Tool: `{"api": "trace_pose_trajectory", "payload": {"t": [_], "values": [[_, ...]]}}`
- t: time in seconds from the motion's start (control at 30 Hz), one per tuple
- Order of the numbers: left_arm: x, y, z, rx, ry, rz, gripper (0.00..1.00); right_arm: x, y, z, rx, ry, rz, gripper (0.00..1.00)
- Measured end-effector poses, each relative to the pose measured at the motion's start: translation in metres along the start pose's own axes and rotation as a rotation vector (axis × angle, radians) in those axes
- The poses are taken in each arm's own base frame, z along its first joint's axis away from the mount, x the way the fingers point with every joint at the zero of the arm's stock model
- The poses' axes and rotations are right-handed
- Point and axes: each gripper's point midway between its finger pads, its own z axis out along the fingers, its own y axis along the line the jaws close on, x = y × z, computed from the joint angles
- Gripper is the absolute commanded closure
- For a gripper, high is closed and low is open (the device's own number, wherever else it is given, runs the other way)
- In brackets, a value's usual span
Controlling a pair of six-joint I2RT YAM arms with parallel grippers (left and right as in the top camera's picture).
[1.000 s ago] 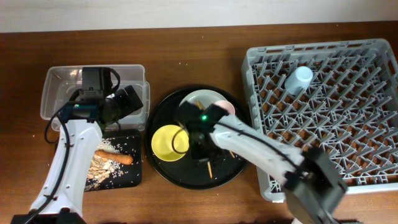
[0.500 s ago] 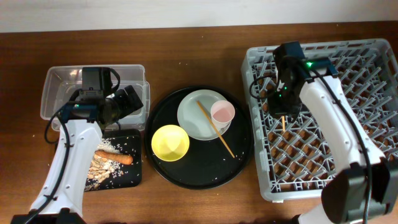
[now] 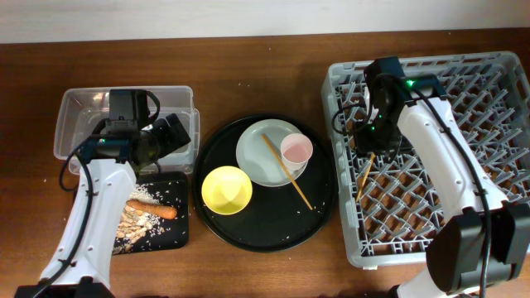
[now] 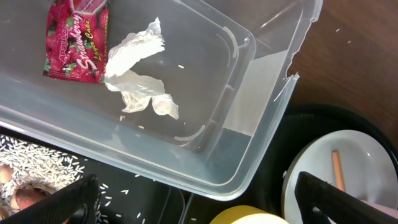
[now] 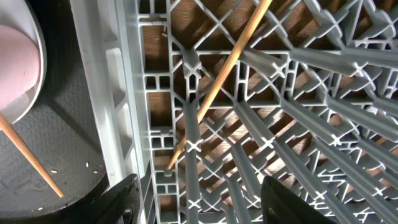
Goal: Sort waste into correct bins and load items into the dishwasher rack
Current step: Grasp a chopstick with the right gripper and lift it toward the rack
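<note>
My right gripper (image 3: 377,136) (image 5: 199,199) hangs open over the left side of the grey dishwasher rack (image 3: 464,165) (image 5: 311,93). One wooden chopstick (image 3: 365,172) (image 5: 217,81) lies loose and slanted among the rack's pegs, below the open jaws. A second chopstick (image 3: 287,171) (image 5: 28,155) rests across the pale plate (image 3: 257,161), beside the pink cup (image 3: 296,150) (image 5: 18,68). My left gripper (image 3: 170,136) (image 4: 199,208) stands open and holds nothing, above the near edge of the clear tub (image 3: 79,145) (image 4: 261,93). In the tub lie the red wrapper (image 4: 76,38) and the crumpled white paper (image 4: 138,74).
The yellow bowl (image 3: 227,189) sits on the large round black tray (image 3: 248,223) with the plate. The small black tray (image 3: 170,232) holds beige scraps (image 3: 137,222) and the sausage-like stick (image 3: 153,207). Rice grains dot both trays.
The right arm carried a chopstick from the round tray to the rack, then its jaws opened and the chopstick dropped among the pegs. The left arm has not moved.
</note>
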Motion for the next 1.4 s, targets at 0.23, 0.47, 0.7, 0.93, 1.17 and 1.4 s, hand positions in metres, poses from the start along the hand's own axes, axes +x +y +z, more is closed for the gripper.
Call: {"api": "trace_pose_trajectory", "payload": {"t": [0.23, 0.47, 0.7, 0.93, 1.17, 1.4], "values": [[0.000, 0.000, 0.000, 0.000, 0.000, 0.000, 0.01, -0.002, 0.016, -0.001, -0.093, -0.004, -0.006, 0.43], [0.000, 0.000, 0.000, 0.000, 0.000, 0.000, 0.01, 0.028, 0.130, -0.031, -0.568, 0.054, -0.253, 0.43], [0.000, 0.000, 0.000, 0.000, 0.001, 0.000, 0.01, 0.050, 0.192, -0.011, -0.344, -0.025, -0.532, 0.43], [0.000, 0.000, 0.000, 0.000, 0.000, 0.000, 0.01, 0.046, 0.206, 0.022, -0.189, -0.051, -0.620, 0.43], [0.000, 0.000, 0.000, 0.000, 0.000, 0.000, 0.01, 0.065, 0.185, 0.059, -0.075, 0.114, -0.627, 0.43], [0.000, 0.000, 0.000, 0.000, 0.000, 0.000, 0.01, 0.084, 0.167, 0.077, -0.019, 0.187, -0.631, 0.53]]}}
